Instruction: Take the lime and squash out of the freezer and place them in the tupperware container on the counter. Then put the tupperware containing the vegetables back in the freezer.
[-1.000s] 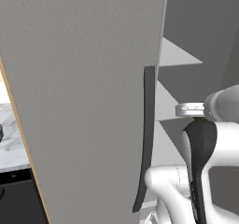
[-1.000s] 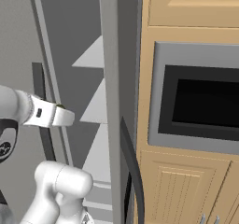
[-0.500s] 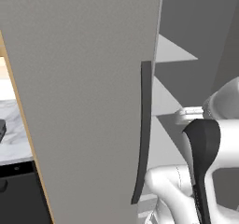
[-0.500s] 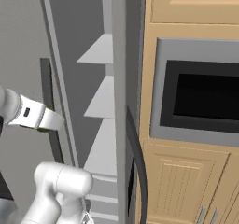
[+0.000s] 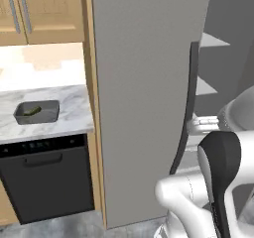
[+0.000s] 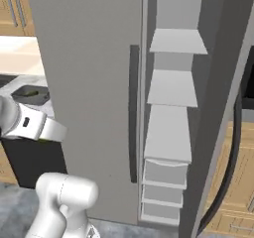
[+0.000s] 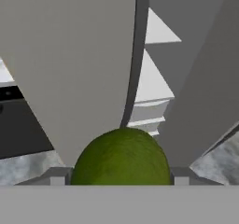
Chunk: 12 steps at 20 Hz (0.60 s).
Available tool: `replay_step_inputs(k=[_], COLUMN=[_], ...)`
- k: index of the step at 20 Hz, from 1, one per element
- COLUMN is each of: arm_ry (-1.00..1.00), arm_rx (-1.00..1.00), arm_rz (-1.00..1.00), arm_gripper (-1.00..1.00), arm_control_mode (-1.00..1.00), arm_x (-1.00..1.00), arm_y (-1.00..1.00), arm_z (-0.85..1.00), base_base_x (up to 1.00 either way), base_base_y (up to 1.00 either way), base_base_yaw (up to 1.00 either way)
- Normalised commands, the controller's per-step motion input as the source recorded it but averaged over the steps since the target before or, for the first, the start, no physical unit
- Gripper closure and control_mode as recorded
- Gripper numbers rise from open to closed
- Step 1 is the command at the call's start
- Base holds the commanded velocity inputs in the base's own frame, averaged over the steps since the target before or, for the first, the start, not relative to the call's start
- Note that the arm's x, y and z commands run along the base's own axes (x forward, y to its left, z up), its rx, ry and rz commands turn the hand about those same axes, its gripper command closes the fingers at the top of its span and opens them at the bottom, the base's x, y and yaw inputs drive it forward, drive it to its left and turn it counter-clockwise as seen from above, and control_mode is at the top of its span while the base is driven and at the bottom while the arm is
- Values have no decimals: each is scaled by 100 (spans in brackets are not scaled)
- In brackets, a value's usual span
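Partly cut off — lime (image 7: 122, 157) between gripper (image 7: 122, 177) tips.

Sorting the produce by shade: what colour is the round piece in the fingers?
The lime is dark olive green, clearest in the hand view.

Flat, even rendered light (soft, coarse textures).

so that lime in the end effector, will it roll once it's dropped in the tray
Probably yes: the lime looks round with no flat side, so it could roll. The tupperware container has a raised rim that should stop it. The squash already lying inside may block it too.
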Motion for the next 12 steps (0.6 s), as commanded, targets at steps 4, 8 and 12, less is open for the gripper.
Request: replay_step_inputs(k=[4,8,12], arm_ry=[0,0,0], arm_rx=[0,0,0], arm_rz=[0,0,0], arm_gripper=[100,100,100], arm_control_mode=[100,100,100], arm_x=[0,0,0], arm_y=[0,0,0], arm_z=[0,0,0], base_base_x=[0,32,57], base_base_y=[100,100,100], base_base_yaw=[0,0,0])
